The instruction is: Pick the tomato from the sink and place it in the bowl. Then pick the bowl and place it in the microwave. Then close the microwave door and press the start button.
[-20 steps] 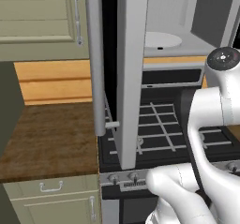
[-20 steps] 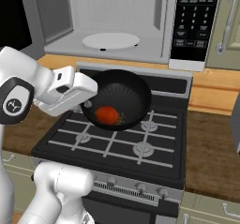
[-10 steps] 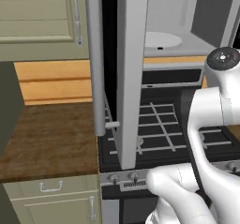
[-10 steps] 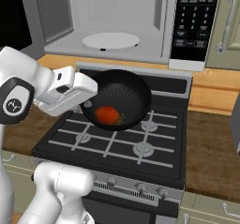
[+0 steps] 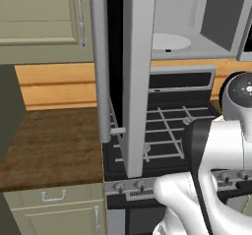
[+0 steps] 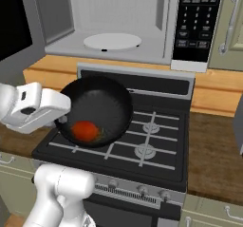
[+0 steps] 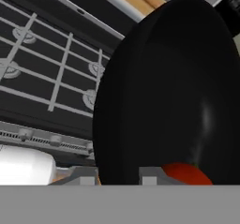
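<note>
Pinched on the near rim of the glossy, wide black bowl (image 6: 97, 109), the gripper (image 6: 61, 119) holds it above the stove (image 6: 142, 150) grates, the small round red tomato (image 6: 85, 130) inside, below the open microwave (image 6: 114, 26).

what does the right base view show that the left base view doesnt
Right base view alone: the black bowl held up over the stove with the tomato inside it, the gripper shut on the bowl's near rim, and the microwave's black keypad.

Left base view alone: the open microwave door seen edge-on with its long bar handle, plus the wooden counter and the drawer beneath it.

Shared: the microwave's white turntable, the stove grates and the knob row.
</note>
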Tool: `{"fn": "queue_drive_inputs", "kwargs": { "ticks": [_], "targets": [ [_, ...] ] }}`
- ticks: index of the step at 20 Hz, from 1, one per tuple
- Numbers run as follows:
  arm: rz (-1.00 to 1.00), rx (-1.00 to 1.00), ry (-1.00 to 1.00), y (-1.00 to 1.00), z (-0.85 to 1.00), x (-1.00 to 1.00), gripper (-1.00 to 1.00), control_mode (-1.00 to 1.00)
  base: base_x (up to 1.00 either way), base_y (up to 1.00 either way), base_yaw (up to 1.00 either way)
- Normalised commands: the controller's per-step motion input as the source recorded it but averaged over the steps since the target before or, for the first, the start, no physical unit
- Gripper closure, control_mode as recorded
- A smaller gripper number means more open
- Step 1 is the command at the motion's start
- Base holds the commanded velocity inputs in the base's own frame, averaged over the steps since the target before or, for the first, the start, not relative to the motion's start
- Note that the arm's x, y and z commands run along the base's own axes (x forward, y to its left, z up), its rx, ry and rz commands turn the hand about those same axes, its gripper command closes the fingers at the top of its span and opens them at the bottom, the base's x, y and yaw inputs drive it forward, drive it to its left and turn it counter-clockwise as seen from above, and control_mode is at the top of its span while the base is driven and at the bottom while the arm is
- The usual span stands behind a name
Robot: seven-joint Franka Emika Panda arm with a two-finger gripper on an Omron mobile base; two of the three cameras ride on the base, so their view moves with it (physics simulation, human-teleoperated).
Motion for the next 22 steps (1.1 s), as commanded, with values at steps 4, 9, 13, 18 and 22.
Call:
{"fn": "queue_drive_inputs", "kwargs": {
  "ticks": [4, 9, 13, 18, 22],
  "targets": [
    [0.28, 0.13, 0.0, -0.26, 0.37, 0.0, 1.0, -1.0, 0.0, 0.0, 0.0],
    [0.37, -0.01, 0.01, 0.05, 0.54, 0.0, 1.0, -1.0, 0.0, 0.0, 0.0],
    [0.33, -0.01, 0.01, 0.15, 0.31, 0.09, 1.0, -1.0, 0.0, 0.0, 0.0],
    [0.2, -0.04, 0.0, 0.01, 0.19, 0.17, 1.0, -1.0, 0.0, 0.0, 0.0],
    [0.12, -0.09, 0.0, 0.02, 0.34, 0.23, 1.0, -1.0, 0.0, 0.0, 0.0]
  ]
}}
